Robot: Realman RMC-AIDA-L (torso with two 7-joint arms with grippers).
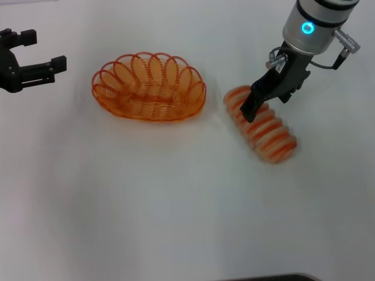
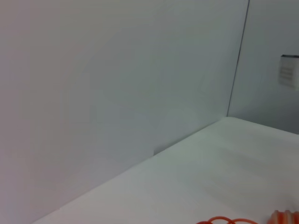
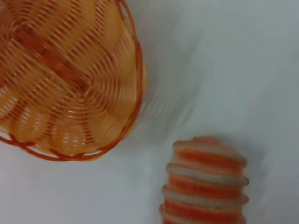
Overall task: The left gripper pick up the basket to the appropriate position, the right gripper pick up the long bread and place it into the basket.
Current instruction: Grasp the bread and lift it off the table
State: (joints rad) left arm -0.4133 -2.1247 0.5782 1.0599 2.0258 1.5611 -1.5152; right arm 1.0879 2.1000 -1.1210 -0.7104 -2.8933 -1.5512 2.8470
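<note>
The orange wire basket (image 1: 149, 71) stands empty on the white table, left of centre; it also shows in the right wrist view (image 3: 60, 79). The striped long bread (image 1: 263, 126) lies on the table to the basket's right, and also shows in the right wrist view (image 3: 205, 186). My right gripper (image 1: 266, 99) hangs open just above the bread's far end, not closed on it. My left gripper (image 1: 48, 51) is open and empty at the far left edge, apart from the basket.
The white table (image 1: 176, 205) stretches bare in front of the basket and bread. The left wrist view shows a grey wall (image 2: 117, 70), the table's far edge and a sliver of the basket's rim (image 2: 224, 220).
</note>
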